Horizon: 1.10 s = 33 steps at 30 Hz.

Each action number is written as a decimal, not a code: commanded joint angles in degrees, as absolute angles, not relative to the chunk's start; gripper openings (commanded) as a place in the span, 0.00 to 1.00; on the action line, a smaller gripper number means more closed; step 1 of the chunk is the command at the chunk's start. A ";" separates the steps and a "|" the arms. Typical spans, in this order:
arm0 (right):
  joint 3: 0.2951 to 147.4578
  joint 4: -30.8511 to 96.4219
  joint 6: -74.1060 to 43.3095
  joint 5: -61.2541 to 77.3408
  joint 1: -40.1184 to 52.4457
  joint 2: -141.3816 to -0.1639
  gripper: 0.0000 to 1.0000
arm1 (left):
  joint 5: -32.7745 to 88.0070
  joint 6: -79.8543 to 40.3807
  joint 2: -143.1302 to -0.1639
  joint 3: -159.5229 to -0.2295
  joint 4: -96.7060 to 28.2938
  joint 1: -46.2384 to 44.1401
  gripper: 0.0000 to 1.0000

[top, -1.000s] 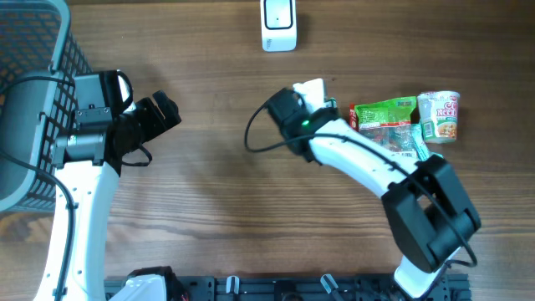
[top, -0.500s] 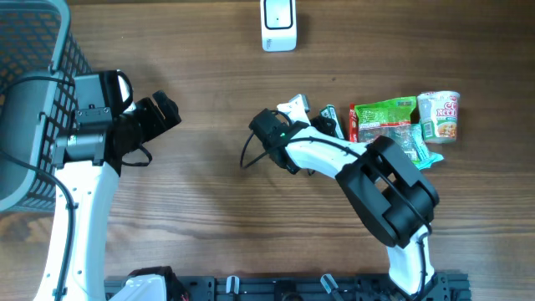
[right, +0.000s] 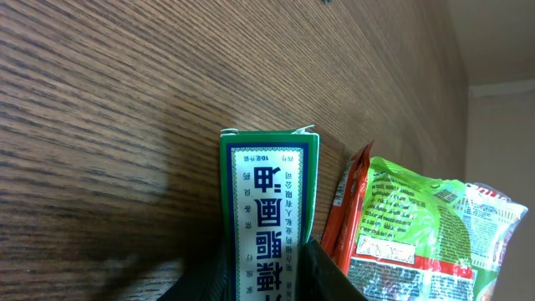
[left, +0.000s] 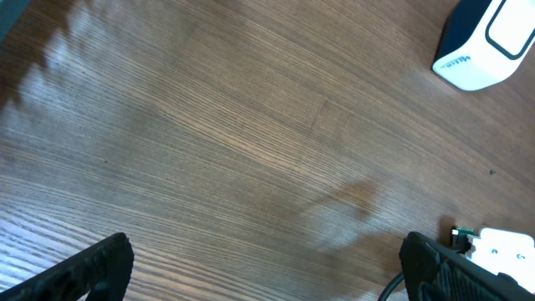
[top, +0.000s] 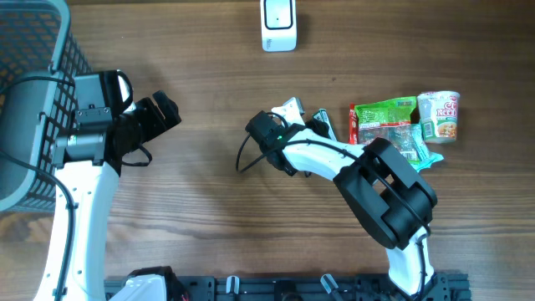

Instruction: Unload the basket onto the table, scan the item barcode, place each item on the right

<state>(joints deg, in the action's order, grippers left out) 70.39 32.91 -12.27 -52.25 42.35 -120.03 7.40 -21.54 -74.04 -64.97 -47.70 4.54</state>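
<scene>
The right jaws pinched a green-edged carton (right: 267,201) bearing blue Chinese characters, just beside the green snack bag (right: 418,226); left jaws gaped empty.

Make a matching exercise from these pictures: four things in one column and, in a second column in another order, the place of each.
Things
1. white scanner
2. cup noodle
3. wire basket
4. green box

Places
A. at the left edge of the overhead view
B. between the fingers of the right hand
C. furthest to the right of all the things
D. at the top edge of the overhead view, near the middle

Pairs: 1-D, 2-C, 3-A, 4-B
</scene>
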 commanded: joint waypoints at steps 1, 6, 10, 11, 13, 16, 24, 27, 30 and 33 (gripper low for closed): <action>71.35 32.69 -12.16 -49.10 42.59 -120.73 0.25 | 7.88 -21.04 -74.26 -64.93 -47.59 4.34 1.00; 71.35 32.88 -14.13 -46.00 42.59 -120.73 0.32 | 7.88 -21.04 -74.26 -64.93 -47.59 4.34 1.00; 71.35 33.34 -15.33 -43.03 42.59 -120.73 0.39 | 7.88 -21.02 -74.26 -64.93 -47.59 4.34 1.00; 71.35 33.34 -15.46 -42.96 42.59 -120.70 0.41 | 7.88 -21.04 -74.26 -64.93 -47.59 4.34 1.00; 71.37 33.30 -15.99 -42.96 42.59 -120.64 0.44 | 7.88 -21.04 -74.26 -64.93 -47.59 4.34 1.00; 71.37 33.34 -16.73 -42.26 42.59 -120.53 0.48 | 7.88 -21.04 -74.26 -64.93 -47.59 4.34 1.00; 73.12 36.73 -21.17 -41.78 42.89 -118.61 0.49 | 7.88 -21.04 -74.26 -64.93 -47.59 4.34 1.00; 74.63 37.63 -21.21 -37.89 43.03 -117.47 0.52 | 7.88 -21.04 -74.26 -64.93 -47.59 4.34 1.00; 76.31 37.69 -21.19 -33.15 42.78 -115.07 0.56 | 7.88 -21.04 -74.26 -64.93 -47.59 4.34 1.00; 77.23 38.35 -21.12 -31.29 42.26 -110.85 0.58 | 7.88 -21.04 -74.26 -64.93 -47.59 4.34 1.00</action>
